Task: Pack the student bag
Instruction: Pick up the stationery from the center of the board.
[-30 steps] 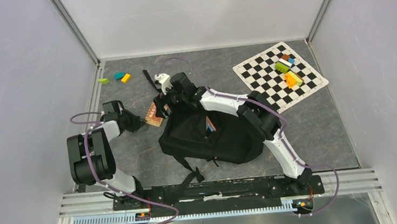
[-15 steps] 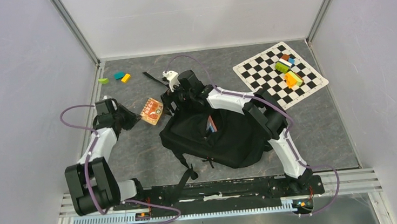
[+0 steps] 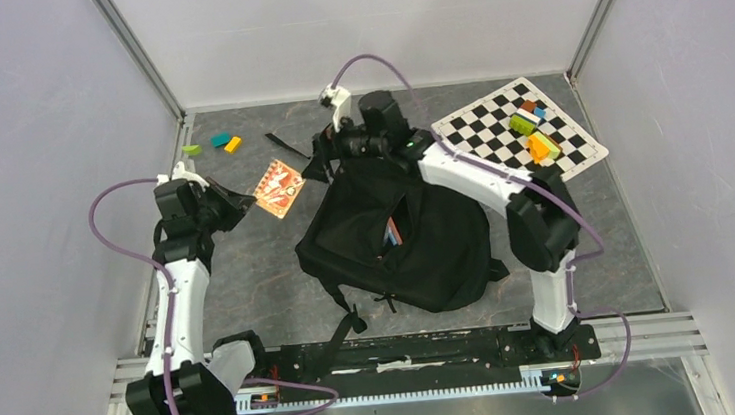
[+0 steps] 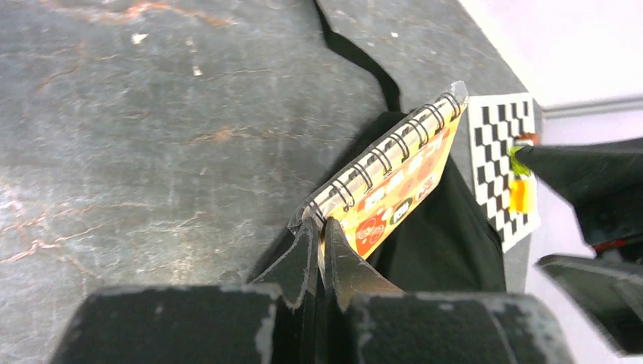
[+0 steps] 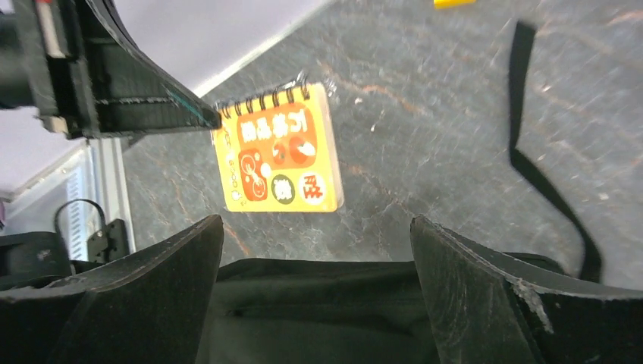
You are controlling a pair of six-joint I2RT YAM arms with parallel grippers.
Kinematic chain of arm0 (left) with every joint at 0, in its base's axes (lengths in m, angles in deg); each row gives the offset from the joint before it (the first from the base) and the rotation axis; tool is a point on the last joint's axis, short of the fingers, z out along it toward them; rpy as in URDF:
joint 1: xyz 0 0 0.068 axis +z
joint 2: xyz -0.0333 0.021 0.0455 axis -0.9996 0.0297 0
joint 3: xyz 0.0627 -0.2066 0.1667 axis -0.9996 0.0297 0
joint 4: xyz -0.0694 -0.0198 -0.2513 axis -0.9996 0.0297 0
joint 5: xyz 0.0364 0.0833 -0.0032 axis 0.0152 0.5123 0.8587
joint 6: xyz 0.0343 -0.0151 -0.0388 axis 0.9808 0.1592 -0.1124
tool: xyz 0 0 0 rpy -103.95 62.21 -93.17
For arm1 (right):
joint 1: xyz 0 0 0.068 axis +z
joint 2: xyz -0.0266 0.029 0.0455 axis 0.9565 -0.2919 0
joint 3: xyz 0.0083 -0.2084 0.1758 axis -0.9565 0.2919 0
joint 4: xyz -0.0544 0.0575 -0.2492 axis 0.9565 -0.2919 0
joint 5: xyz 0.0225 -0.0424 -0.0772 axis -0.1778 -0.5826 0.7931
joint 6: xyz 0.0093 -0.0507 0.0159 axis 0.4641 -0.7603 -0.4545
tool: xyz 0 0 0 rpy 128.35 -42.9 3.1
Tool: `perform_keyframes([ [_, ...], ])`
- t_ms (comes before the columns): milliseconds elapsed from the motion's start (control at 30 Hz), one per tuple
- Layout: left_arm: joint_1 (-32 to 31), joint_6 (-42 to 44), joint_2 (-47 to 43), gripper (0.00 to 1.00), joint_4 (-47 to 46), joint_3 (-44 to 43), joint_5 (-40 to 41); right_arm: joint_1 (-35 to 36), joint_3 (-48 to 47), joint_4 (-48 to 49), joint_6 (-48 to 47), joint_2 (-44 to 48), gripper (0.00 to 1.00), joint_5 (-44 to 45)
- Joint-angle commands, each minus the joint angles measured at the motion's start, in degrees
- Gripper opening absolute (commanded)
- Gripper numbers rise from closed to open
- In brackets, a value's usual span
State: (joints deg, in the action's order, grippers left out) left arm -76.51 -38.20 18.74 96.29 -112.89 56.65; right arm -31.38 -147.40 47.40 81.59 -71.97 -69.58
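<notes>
1. The student bag (image 3: pixel 401 240) lies near the middle of the table (image 3: pixel 249 278), its far end pointing toward the back edge. One long black strap (image 3: pixel 283 145) trails off toward the far left corner.
2. A pocket on top of the bag stands unzipped, and something red and blue (image 3: pixel 391 231) shows inside it.
3. The right gripper (image 3: pixel 324 156) hovers just over the far left end of the bag with its fingers spread wide and nothing between them. In the right wrist view the bag's black fabric (image 5: pixel 318 311) fills the space just below the spread fingers (image 5: pixel 485 288).
4. The left gripper (image 3: pixel 242 195) sits left of the bag, apart from it, nearer the table's left edge. Its fingers are pinched tight on a corner of an orange spiral notebook (image 3: pixel 280 188), at the wire binding.
5. The left wrist view shows the notebook (image 4: pixel 394 189) tilted, with the bag (image 4: pixel 447 235) behind it. Whether the notebook's far edge touches the table cannot be told.
6. The notebook lies between the two grippers, just off the bag's far left corner.
7. A checkered mat (image 3: pixel 518 139) with coloured blocks (image 3: pixel 535 133) on it lies near the far right corner, well apart from the left gripper.
8. A few small coloured pieces (image 3: pixel 217 142) lie by the far left corner.
</notes>
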Motion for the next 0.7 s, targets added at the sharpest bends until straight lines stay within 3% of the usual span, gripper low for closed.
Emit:
perform_keyframes([
  [0, -0.73, 3.10, -3.92, 0.02, -1.69, -1.65, -10.70, -3.05, 1.52, -1.10, 0.23, 7.88, 0.98, -3.90],
  [133, -3.97, 4.09, -5.03, 0.02, -2.17, -2.45, -16.34, -3.56, 3.54, -7.54, -2.80, 11.45, 0.98, -5.48],
  [300, -9.15, 2.37, -7.97, 0.02, -2.68, -1.33, -18.23, -3.48, 16.14, -6.02, -2.57, 18.99, 0.98, -5.57],
  [533, -17.15, -1.46, -10.62, 0.02, -6.09, 4.11, -17.43, -3.50, 37.32, 8.20, 5.69, 31.80, 0.98, -9.41],
  [667, -18.61, -2.26, -10.97, 0.02, -7.61, 5.56, -17.94, -3.50, 40.10, 10.42, 8.01, 35.39, 0.97, -9.13],
])
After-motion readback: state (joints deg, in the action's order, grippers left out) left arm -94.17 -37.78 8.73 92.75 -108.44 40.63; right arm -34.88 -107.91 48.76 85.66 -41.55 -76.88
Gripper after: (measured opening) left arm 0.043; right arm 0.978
